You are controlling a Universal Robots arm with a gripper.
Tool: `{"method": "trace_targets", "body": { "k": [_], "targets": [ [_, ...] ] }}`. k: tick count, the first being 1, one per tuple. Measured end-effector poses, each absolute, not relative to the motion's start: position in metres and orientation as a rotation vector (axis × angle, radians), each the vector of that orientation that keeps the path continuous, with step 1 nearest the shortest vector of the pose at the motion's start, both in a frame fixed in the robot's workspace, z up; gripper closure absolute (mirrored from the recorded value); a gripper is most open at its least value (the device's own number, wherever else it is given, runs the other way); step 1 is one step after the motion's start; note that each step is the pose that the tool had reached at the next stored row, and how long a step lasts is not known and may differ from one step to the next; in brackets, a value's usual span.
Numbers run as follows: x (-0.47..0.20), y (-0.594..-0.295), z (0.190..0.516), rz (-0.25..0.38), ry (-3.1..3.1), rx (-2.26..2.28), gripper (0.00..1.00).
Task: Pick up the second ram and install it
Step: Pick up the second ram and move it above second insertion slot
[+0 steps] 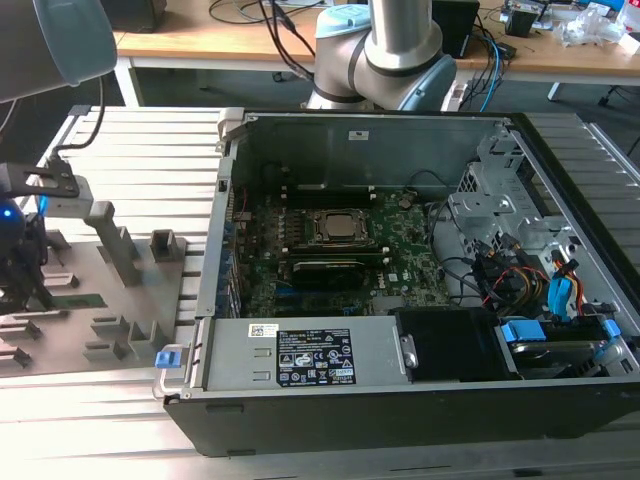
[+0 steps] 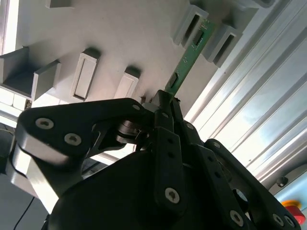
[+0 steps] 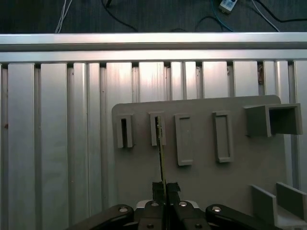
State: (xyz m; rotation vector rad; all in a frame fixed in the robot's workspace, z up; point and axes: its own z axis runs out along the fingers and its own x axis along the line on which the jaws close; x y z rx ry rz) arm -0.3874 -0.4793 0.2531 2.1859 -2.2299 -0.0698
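Observation:
The second ram (image 2: 192, 50) is a thin green stick with small dark chips. It is held on edge above the grey fixture plate (image 2: 120, 38), its far end over a grey block (image 2: 223, 43). My gripper (image 2: 168, 98) is shut on its near end, one black finger on each face. In the first wrist view the second ram (image 3: 160, 153) shows edge-on, running from the gripper (image 3: 164, 186) to a slot block (image 3: 156, 129). In the exterior view the gripper (image 1: 28, 285) hangs at the far left, over the plate beside the green stick (image 1: 82, 300).
An open computer case (image 1: 400, 400) sits at the exterior view's right, with a green motherboard (image 1: 400, 245) and processor socket (image 1: 335, 228) inside. The fixture plate (image 1: 130, 290) carries several grey blocks on a ribbed aluminium table (image 1: 90, 420). The arm's base (image 1: 385, 60) stands behind the case.

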Motion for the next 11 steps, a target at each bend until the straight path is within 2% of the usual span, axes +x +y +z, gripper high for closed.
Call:
{"method": "trace_targets", "body": {
  "k": [11],
  "targets": [
    [-0.3874,-0.4793,0.2645,-0.070,-2.230,2.186,0.86]
  ]
}}
